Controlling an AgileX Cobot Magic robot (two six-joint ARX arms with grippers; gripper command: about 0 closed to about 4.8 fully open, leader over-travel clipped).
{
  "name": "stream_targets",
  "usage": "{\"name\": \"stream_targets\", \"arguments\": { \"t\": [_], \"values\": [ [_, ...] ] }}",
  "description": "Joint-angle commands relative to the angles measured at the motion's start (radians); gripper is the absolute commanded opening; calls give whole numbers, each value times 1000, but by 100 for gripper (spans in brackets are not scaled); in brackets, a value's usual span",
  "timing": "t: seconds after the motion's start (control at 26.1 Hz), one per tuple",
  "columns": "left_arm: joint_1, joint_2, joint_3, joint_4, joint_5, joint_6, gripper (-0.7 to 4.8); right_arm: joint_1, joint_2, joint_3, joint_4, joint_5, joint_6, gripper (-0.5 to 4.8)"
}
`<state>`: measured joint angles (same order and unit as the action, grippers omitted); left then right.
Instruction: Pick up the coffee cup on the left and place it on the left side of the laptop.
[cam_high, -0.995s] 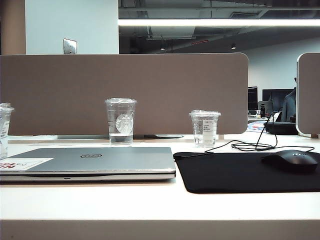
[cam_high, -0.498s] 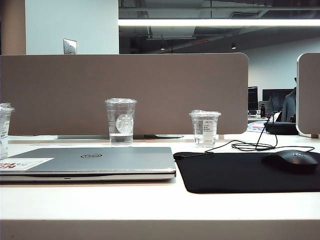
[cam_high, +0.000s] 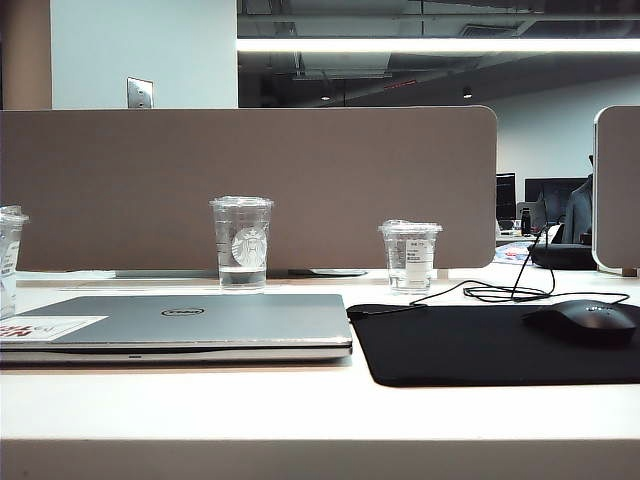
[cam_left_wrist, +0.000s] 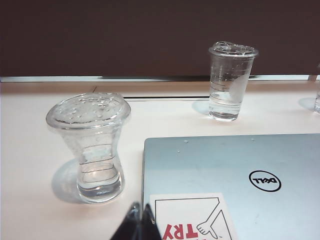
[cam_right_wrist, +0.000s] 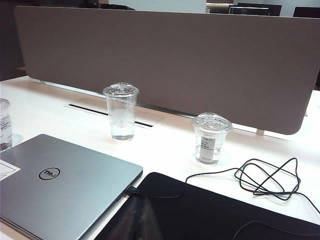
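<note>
- Exterior view: the closed laptop (cam_high: 185, 325) is lying on the white desk (cam_high: 300, 410), with the coffee cup (cam_high: 8, 260) standing at the frame's left edge, just beside the laptop's left side and only partly showing. A taller Starbucks cup (cam_high: 241, 243) and a smaller labelled cup (cam_high: 410, 256) are standing behind, before the grey partition (cam_high: 250, 185). A black mouse (cam_high: 585, 320) is sitting on the black mouse mat (cam_high: 500, 345). Neither arm is showing here.
- Left wrist view: the left gripper (cam_left_wrist: 139, 220) is hanging with its dark fingertips pressed together, grasping nothing, over the desk just beside the laptop's stickered corner. The coffee cup (cam_left_wrist: 92, 145) is standing upright near it, beside the laptop's edge, apart from the fingertips.
- Right wrist view: the right gripper (cam_right_wrist: 132, 220) is showing only as a dark blur above the mat's edge; it is clenched on nothing. The coffee cup (cam_right_wrist: 5, 125) is peeking in at the left edge.
</note>
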<state>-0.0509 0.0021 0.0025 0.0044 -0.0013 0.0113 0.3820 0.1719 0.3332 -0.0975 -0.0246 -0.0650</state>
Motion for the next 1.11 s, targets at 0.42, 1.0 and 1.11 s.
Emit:
{"name": "stream_targets", "arguments": {
  "t": [0.42, 1.0, 1.11],
  "values": [
    [1, 1, 4, 11, -1, 7, -6, -17, -2, -15, 16, 27, -2, -1],
    [1, 1, 4, 11, -1, 7, -6, -330, -172, -244, 146, 49, -1, -1],
    [1, 1, 4, 11, -1, 7, -6, -347, -171, -264, 173, 53, -1, -1]
  ]
}}
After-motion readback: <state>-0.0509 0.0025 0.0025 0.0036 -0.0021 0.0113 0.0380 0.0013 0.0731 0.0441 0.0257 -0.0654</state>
